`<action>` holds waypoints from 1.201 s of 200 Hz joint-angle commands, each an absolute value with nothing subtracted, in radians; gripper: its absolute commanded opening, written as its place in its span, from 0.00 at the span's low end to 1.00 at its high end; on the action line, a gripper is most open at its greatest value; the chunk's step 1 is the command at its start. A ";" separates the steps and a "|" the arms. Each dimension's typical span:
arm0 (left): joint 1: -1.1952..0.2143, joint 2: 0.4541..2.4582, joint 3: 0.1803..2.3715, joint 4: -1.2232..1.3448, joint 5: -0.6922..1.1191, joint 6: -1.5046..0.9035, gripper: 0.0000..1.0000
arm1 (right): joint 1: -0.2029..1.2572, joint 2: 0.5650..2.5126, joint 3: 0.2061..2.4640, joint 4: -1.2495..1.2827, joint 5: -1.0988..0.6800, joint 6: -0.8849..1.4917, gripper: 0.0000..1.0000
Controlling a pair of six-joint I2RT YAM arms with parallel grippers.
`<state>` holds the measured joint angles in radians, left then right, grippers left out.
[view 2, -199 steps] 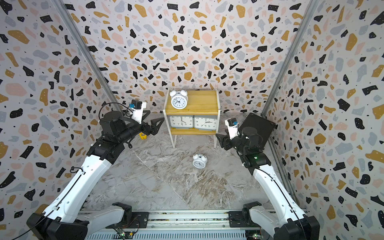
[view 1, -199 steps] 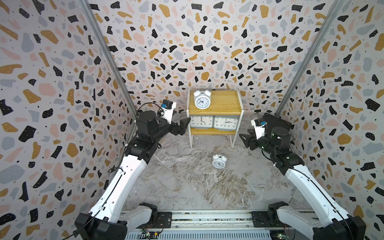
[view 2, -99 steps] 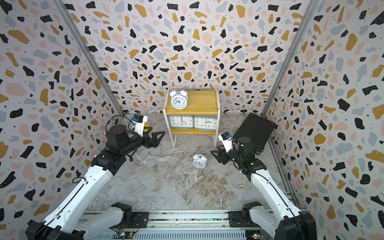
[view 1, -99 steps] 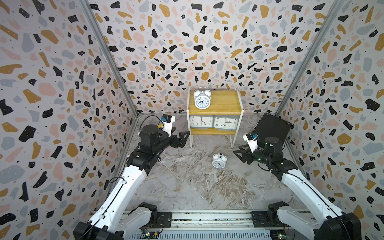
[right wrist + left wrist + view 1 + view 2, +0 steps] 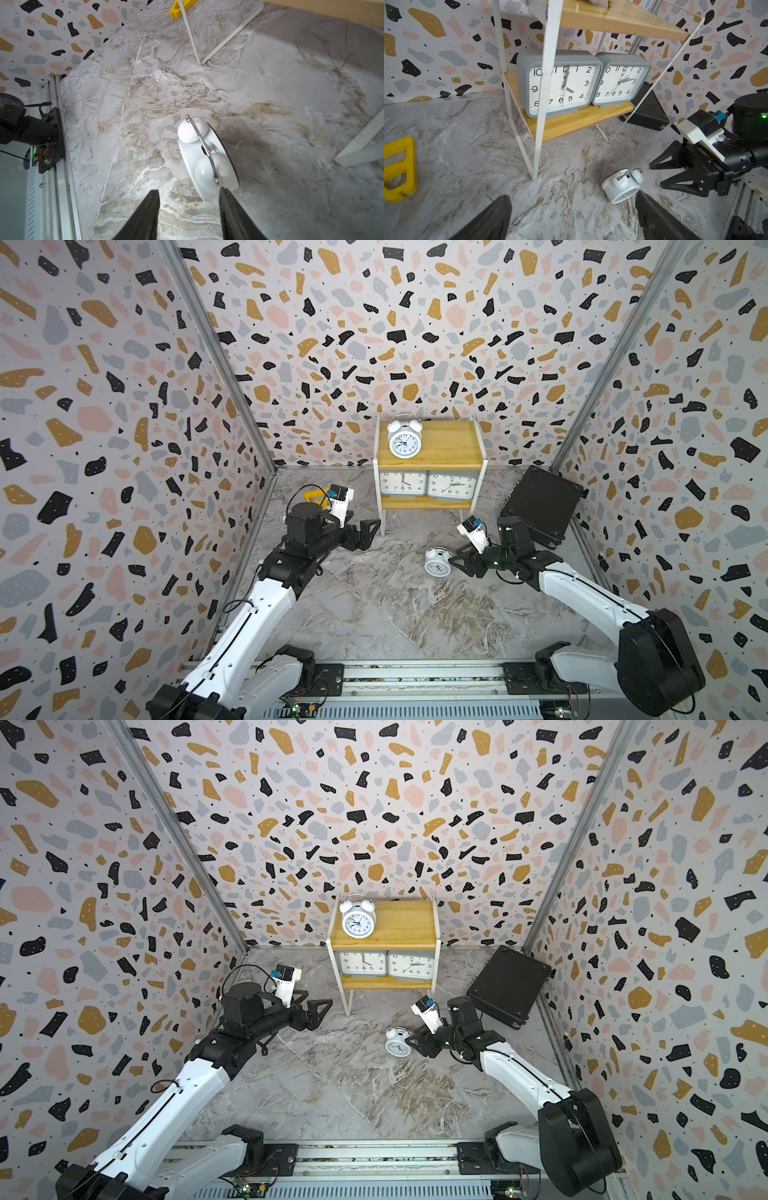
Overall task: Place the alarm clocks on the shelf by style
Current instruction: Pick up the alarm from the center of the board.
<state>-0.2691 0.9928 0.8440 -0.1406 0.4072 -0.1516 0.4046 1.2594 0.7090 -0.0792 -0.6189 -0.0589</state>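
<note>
1. The shelf is holding both grey rectangular clocks on its lower board and one twin-bell clock on top.
2. Right gripper, jaws spread, is hovering beside the floor twin-bell clock before the shelf; it should be straddling the body, not the bells.
3. Left gripper is waiting, jaws spread.
4. Only dial numerals are reading legibly.

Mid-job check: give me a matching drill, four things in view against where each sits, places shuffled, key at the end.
Things:
1. twin-bell clock nearest the right end effector
2. other twin-bell clock
3. grey square clocks
4. black case

Places:
a. shelf, lower board
b. open floor in front of the shelf
c. at the side wall, beside the shelf
d. shelf, upper board

Pairs: 1-b, 2-d, 3-a, 4-c.
</note>
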 commanded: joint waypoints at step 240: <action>-0.310 1.087 0.813 -0.005 0.580 -0.053 0.86 | 0.452 1.327 0.896 -0.206 -0.624 -0.154 0.00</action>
<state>-0.2752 1.0554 0.8242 -0.0975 0.4774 -0.1116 0.4473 1.3998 0.8257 -0.1318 -0.5579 -0.1246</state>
